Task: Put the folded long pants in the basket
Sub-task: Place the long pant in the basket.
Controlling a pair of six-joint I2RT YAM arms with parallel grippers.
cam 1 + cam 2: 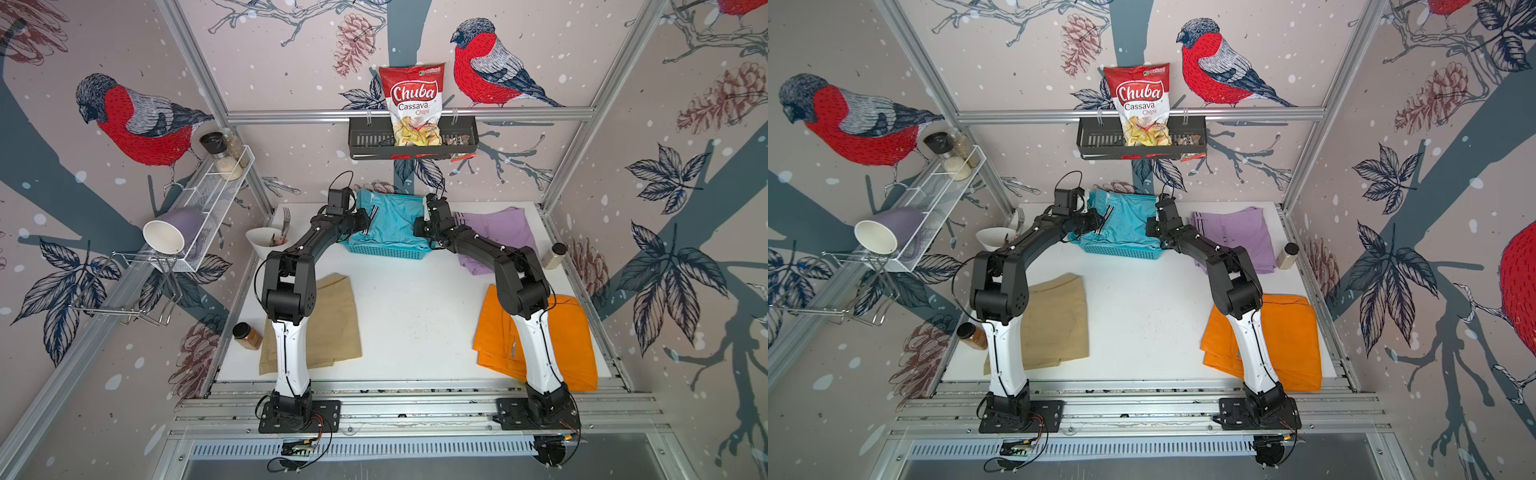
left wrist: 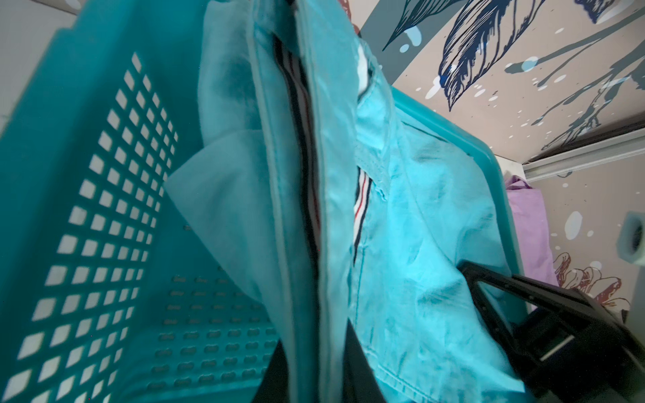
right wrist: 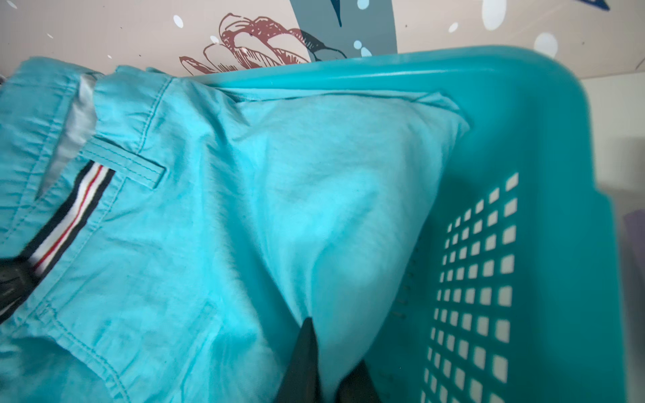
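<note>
At the left front of the table (image 1: 415, 316), the tan pants (image 1: 332, 320) are seen lying flat in both top views, partly under the left arm.

The left gripper (image 1: 362, 222) is set at the left end of the basket (image 1: 386, 252). Its fingers can be seen in the top views. In the left wrist view the left gripper (image 2: 316, 349) is seen clamped on a fold of the blue pants (image 2: 412, 244), and the basket's perforated floor (image 2: 209, 335) is shown bare beside the cloth.

The blue pants (image 1: 392, 224) are held over the basket, with their far part spread past its far rim.

The right gripper (image 1: 424, 227) is placed at the basket's right end. In the right wrist view the right gripper (image 3: 331, 349) is seen pinched shut on the blue cloth, and the waistband is shown draped across the far rim (image 3: 349, 75).

The lilac pants (image 1: 498, 232) lie flat just right of the basket. The orange pants (image 1: 575, 332) lie at the right front.
</note>
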